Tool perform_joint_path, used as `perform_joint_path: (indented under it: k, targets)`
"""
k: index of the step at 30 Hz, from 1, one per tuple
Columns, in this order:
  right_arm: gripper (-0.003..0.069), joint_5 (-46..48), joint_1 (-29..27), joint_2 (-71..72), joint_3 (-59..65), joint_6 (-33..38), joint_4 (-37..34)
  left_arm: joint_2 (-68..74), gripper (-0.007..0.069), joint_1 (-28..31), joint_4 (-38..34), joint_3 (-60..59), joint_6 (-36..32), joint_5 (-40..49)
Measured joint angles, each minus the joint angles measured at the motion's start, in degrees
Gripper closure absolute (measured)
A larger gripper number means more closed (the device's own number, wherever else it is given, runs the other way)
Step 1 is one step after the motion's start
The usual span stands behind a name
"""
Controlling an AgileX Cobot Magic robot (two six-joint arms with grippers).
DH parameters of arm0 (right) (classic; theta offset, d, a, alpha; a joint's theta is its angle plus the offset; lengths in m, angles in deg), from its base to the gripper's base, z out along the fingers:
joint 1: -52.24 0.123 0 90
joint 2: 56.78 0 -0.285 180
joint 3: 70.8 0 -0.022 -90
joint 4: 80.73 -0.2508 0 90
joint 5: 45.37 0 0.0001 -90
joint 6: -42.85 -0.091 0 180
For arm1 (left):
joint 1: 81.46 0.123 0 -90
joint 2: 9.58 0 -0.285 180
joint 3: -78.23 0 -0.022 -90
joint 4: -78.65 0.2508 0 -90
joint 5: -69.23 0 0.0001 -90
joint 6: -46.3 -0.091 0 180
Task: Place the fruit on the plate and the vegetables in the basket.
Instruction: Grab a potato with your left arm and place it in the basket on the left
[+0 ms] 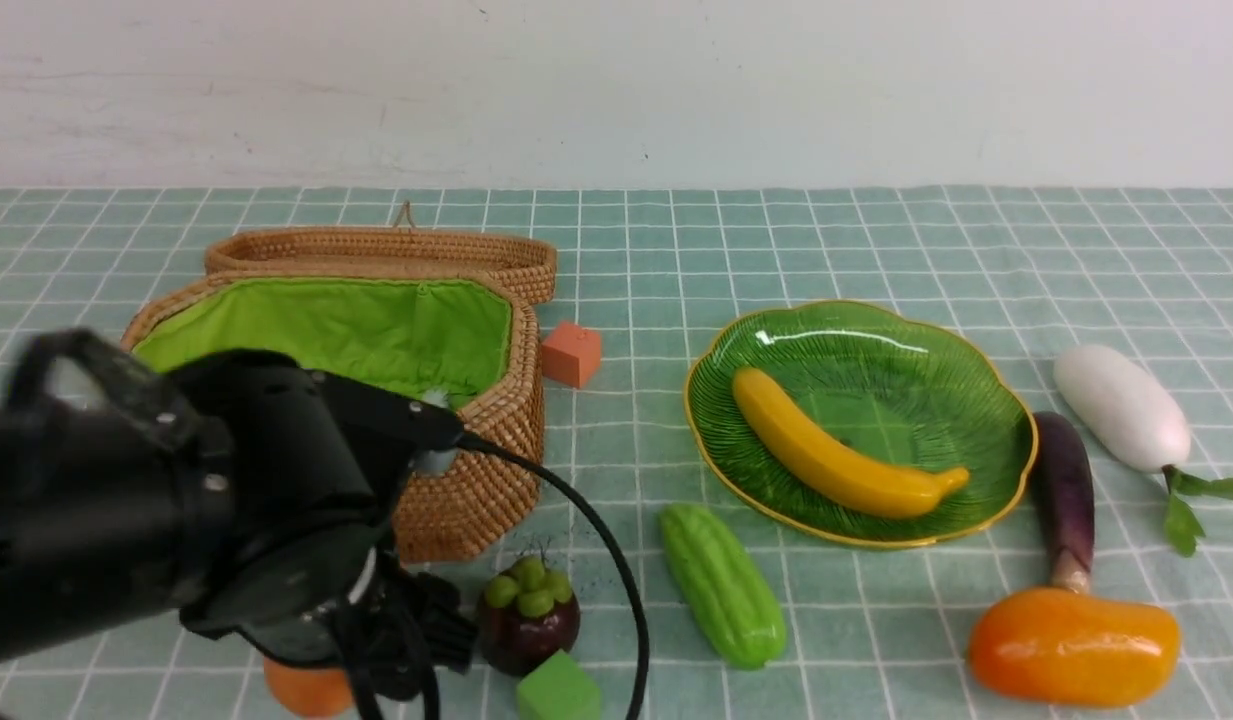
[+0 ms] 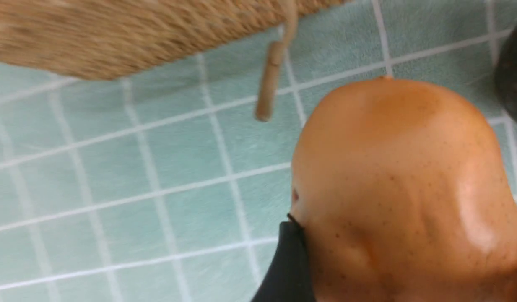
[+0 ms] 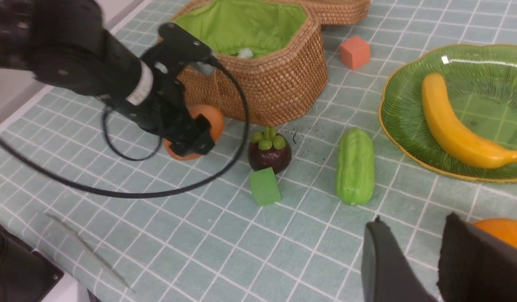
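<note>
Closest to the front camera is the black left arm point(image 1: 126, 500), blurred and filling the near left corner, its cable point(image 1: 596, 530) looping over the cloth. The left gripper point(image 3: 191, 140) is open around the potato point(image 2: 401, 188): the wrist view shows one black finger point(image 2: 287, 260) pressed to the speckled orange-brown skin, low over the cloth just in front of the basket point(image 1: 476, 470). That basket stands open, lime lining showing, with its lid point(image 1: 396, 250) lying against its far side and a wooden toggle point(image 2: 268, 79) dangling on a cord from its woven wall. Just right of the potato sits the mangosteen point(image 1: 528, 620), with a green cube point(image 1: 558, 690) right against it on the robot's side. The gourd point(image 1: 723, 585) lies farther right, between the mangosteen and the plate point(image 1: 876, 350). The banana point(image 1: 836, 460) lies across the plate. Off the plate's right rim are the eggplant point(image 1: 1064, 490), then the radish point(image 1: 1121, 405), and the mango point(image 1: 1073, 645) at the eggplant's stem end. An orange-red cube point(image 1: 572, 353) sits beside the basket's right wall. The right gripper point(image 3: 426, 268) hangs over bare cloth, jaws apart with nothing between them, the mango just beside one finger. Everything lies on a pale green tablecloth point(image 1: 776, 250) checked with white lines, running back to a plain whitish wall point(image 1: 616, 80).
</note>
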Motion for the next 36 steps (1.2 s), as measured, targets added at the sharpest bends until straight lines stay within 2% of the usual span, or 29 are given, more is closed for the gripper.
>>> perform_joint_path:
  k: [4, 5, 6, 7, 8, 10, 13, 17, 19, 22, 27, 33, 36]
  targets:
    - [0.0445, -2.6, 0.0, 0.0, 0.0, 0.0, 0.0, -9.5, 0.0033, 0.2, 0.4, 0.2, -14.4, 2.4]
    - [0.0445, -2.7, 0.0, 0.0, 0.0, 0.0, 0.0, -9.9, 0.0033, 0.3, 0.5, 0.2, -15.2, 2.4]
    - [0.0445, -3.3, 0.0, 0.0, 0.0, 0.0, 0.0, -11.8, 0.0033, 1.2, 1.5, 1.2, -21.9, 2.7]
    - [0.0445, -3.4, 0.0, 0.0, 0.0, 0.0, 0.0, -11.8, 0.0033, 1.4, 1.5, 1.2, -21.9, 2.7]
    - [0.0445, -4.3, 0.0, 0.0, 0.0, 0.0, -0.1, -12.8, 0.0033, 3.8, 3.0, 3.7, -29.9, 2.4]
    - [0.0445, -4.7, 0.0, 0.0, 0.0, 0.0, -0.1, -12.8, 0.0033, 5.6, 3.4, 5.1, -33.9, 1.6]
    - [0.0445, -6.2, 0.0, 0.0, 0.0, 0.7, -0.3, -11.0, 0.0033, 12.8, 2.3, 10.3, -49.6, -4.9]
    - [0.0445, -8.0, 0.0, 0.0, 0.0, 3.1, -1.9, -6.4, 0.0033, 19.0, -1.7, 14.8, -66.6, -7.2]
    - [0.0443, -8.3, 0.0, 0.0, 0.0, 4.4, -3.0, -3.8, 0.0033, 21.0, -3.0, 15.9, -71.8, -7.3]
    - [0.0442, -8.3, 0.0, 0.0, 0.0, 5.2, -4.0, 0.1, 0.0033, 23.0, -3.0, 16.2, -75.6, -7.8]
    - [0.0444, -8.1, 0.0, 0.0, 0.0, 5.4, -4.5, 4.3, 0.0033, 23.6, -0.4, 16.2, -75.6, -9.4]
    - [0.0444, -6.7, 0.0, 0.0, 0.0, 5.4, -4.7, 4.5, 0.0033, 23.6, 1.5, 16.3, -69.7, -11.9]
    - [0.0445, -6.6, 0.0, 0.0, 0.0, 5.4, -4.8, 4.1, -0.0004, 23.6, 2.7, 16.3, -66.4, -12.2]
